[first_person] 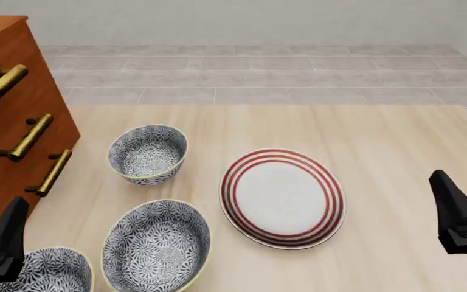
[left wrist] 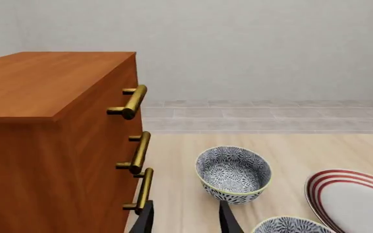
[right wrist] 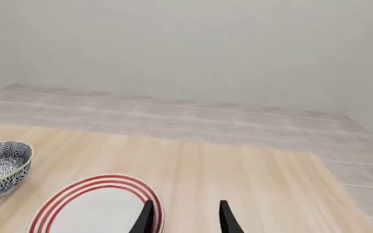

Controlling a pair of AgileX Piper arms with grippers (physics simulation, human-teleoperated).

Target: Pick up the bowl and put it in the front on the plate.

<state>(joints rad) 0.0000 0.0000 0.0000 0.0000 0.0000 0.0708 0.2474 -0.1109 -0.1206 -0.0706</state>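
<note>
A: Pale wood desk (first_person: 379,140), both arms low at the near edge. Where does the bowl (first_person: 148,153) sit?

B: Far-left part of the desk, upright, just right of the wooden drawer chest (first_person: 6,121) and apart from it. Blue-and-white floral pattern, pale yellow rim. It is the farthest of three alike.

A: And the other two?

B: The middle bowl (first_person: 157,246) stands nearer, just left of the plate (first_person: 282,197). The near-left bowl (first_person: 51,271) is cut off by the picture's edge, partly behind the left gripper (left wrist: 185,218). None of the three touches another.

A: Plate position?

B: Centre of the desk, flat, white with concentric red rings, bare. The bowl lies to its far left, apart from it.

A: Left jaws?

B: Parted, gripping nothing; in the left wrist view the bowl shows ahead, beyond the right fingertip. The chest's brass handles (left wrist: 134,102) show to one side.

A: Right jaws?

B: The right gripper (right wrist: 185,218) is also parted and holds nothing, over the near-right desk. Its wrist view shows the plate's rim by the fingertips and the bowl at the far left.
</note>
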